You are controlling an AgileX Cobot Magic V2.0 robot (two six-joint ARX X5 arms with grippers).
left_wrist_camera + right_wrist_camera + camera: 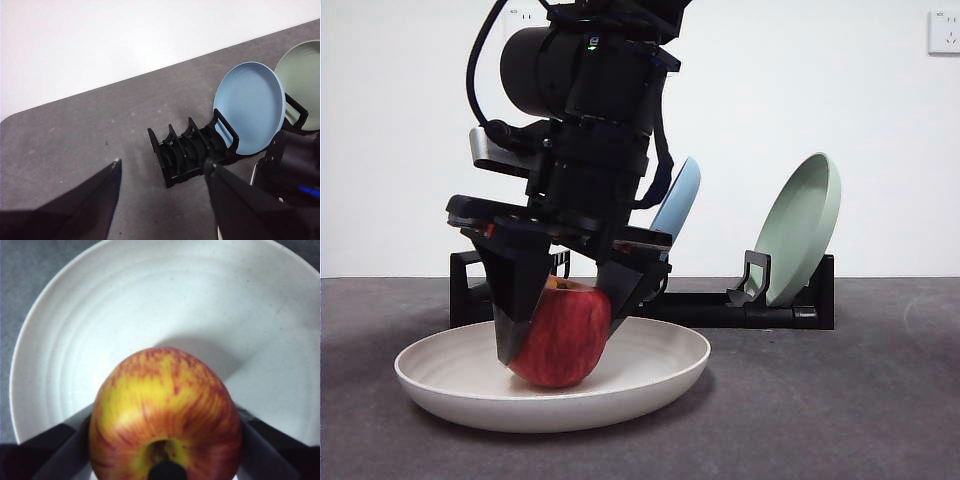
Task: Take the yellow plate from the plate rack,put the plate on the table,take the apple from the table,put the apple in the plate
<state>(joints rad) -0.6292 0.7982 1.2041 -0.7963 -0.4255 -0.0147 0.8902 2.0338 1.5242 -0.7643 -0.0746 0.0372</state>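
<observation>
I see my right gripper down over the plate, its two black jaws closed on either side of the apple; on the right wrist camera the apple fills the near part of the picture, stem end toward the lens, with the jaws pressed against both its flanks and the plate spread out beneath it. From the front the apple sits low inside the plate, its underside at or just above the plate's floor; I cannot tell whether it is touching. The plate lies flat on the table, near me and left of centre, just in front of the rack. The rack runs along the far side, and in it a blue plate leans upright behind the arm while a green plate leans at the right end. My left gripper hangs in the air with its jaws spread wide and nothing between them; its camera looks down at the rack, whose slots near it are bare, with the blue plate and green plate farther along
</observation>
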